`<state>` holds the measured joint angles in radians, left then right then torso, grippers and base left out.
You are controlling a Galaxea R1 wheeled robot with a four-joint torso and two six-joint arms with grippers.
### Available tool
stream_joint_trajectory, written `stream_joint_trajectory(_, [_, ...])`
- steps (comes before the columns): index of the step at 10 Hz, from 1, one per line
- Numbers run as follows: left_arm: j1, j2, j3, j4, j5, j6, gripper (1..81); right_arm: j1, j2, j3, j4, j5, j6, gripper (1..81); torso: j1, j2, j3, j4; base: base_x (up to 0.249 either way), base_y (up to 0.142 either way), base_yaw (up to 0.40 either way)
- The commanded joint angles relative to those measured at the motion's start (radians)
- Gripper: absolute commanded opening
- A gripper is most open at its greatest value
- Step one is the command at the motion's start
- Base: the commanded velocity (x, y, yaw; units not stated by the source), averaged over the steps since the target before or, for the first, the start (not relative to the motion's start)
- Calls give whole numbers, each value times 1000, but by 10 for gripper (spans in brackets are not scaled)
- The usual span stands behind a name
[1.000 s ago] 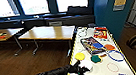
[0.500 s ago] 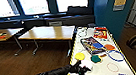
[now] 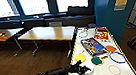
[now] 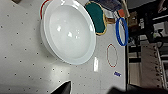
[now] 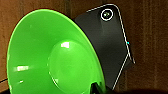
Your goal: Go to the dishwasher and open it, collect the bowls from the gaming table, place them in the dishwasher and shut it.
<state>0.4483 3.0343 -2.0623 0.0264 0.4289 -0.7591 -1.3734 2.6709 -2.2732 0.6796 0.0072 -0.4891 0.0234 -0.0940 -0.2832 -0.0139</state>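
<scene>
the left gripper hovers over the white bowl near the gaming table edge; finger state: cannot tell. the right wrist view shows the green bowl held at its rim.

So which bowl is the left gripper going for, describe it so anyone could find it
Find the long white table with the yellow edge. At its near end, under the left gripper, sits a white bowl. It is wide, shallow and glossy white, unlike the smaller yellow bowl and teal paddle just beyond it.
</scene>
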Motion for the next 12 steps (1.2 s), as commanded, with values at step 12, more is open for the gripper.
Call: stream_joint_trajectory(12, [-99,5,-47,-8,-45,-19,811,41,-9,-6,-5,-84,-2,10,0,1,0,0,27,0,0])
